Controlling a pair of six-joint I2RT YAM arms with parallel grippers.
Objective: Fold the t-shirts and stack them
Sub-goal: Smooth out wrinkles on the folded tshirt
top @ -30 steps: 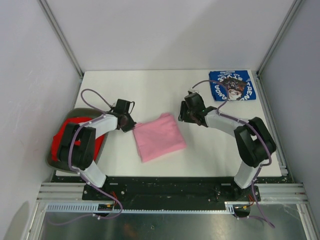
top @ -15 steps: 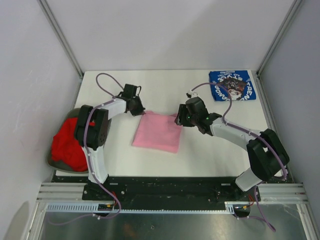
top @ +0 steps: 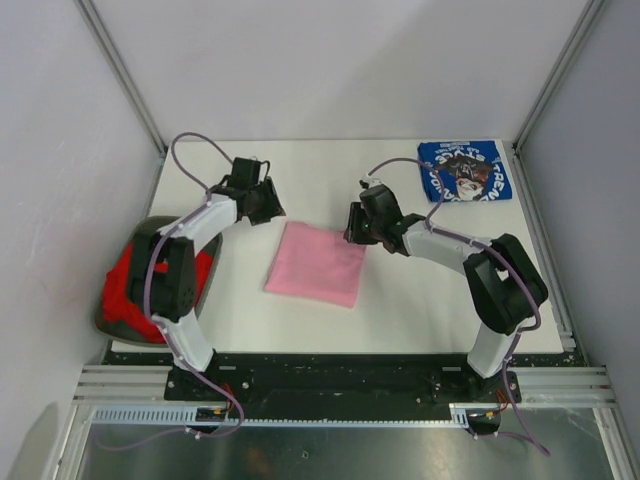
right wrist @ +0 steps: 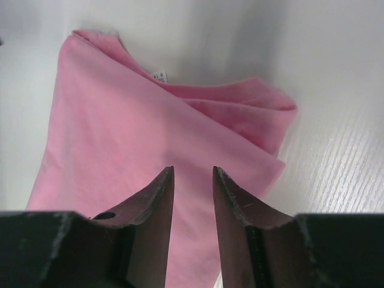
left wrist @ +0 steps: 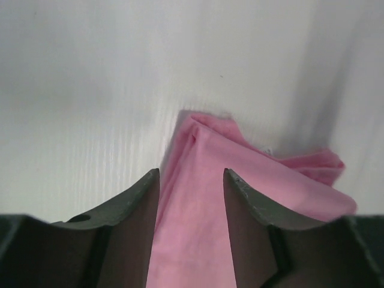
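**Station status: folded pink shirt at desk centre, both grippers released**

1. Work surface. The white desk [top: 420,300] carries two shirts. A grey bin [top: 106,318] sits at its left edge and overhangs that edge.

2. Task items.
- The pink t-shirt [top: 315,264] lies flat at the middle of the desk, folded into a compact, roughly square packet. The packet is turned slightly against the desk edges. In the right wrist view the layers at the folded edge are visible, with a small white label [right wrist: 159,75] showing among them.
- The blue t-shirt [top: 465,170] lies folded in the far right corner of the desk, printed side up, well apart from the pink one.
- The red t-shirt [top: 125,295] lies bunched and unfolded in the grey bin, partly hidden by the left arm.

3. Left gripper [left wrist: 192,175]. It is positioned at the far left corner of the pink packet. The jaws stand apart, and pink cloth is visible through the gap, lying on the desk below. Nothing is clamped.

4. Right gripper [right wrist: 192,172]. It is positioned at the far right corner of the pink packet. The jaws stand apart with a narrower gap, and the cloth below shows between them. Nothing is clamped.

5. Both arms reach inward from their bases, one on each side of the pink packet.
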